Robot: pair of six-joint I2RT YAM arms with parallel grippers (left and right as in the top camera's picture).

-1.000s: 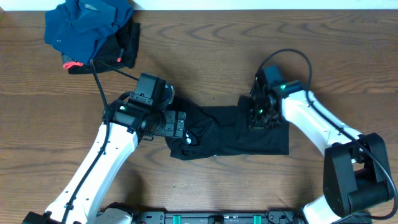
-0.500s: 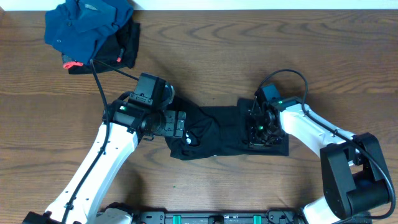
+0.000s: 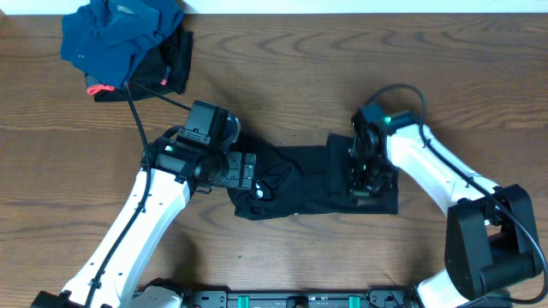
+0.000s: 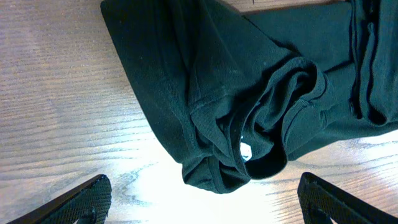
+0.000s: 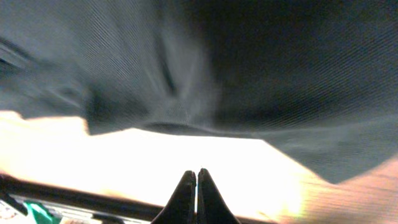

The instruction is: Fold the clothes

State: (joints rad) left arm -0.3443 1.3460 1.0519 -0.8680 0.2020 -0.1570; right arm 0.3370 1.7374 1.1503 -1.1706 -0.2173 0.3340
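The black garment [image 3: 300, 181] lies in the middle of the table [image 3: 282, 77], bunched at its left end and flatter at its right. The right hand [image 5: 197, 180] is at the right end with its fingers pressed together. No edge of cloth is pinched between them. The left hand [image 3: 250, 171] hangs over the bunched end, fingers wide apart and holding nothing. I judge the step to be taking hold for a fold. The next move calls for a sure pinch, then lifting that edge over.
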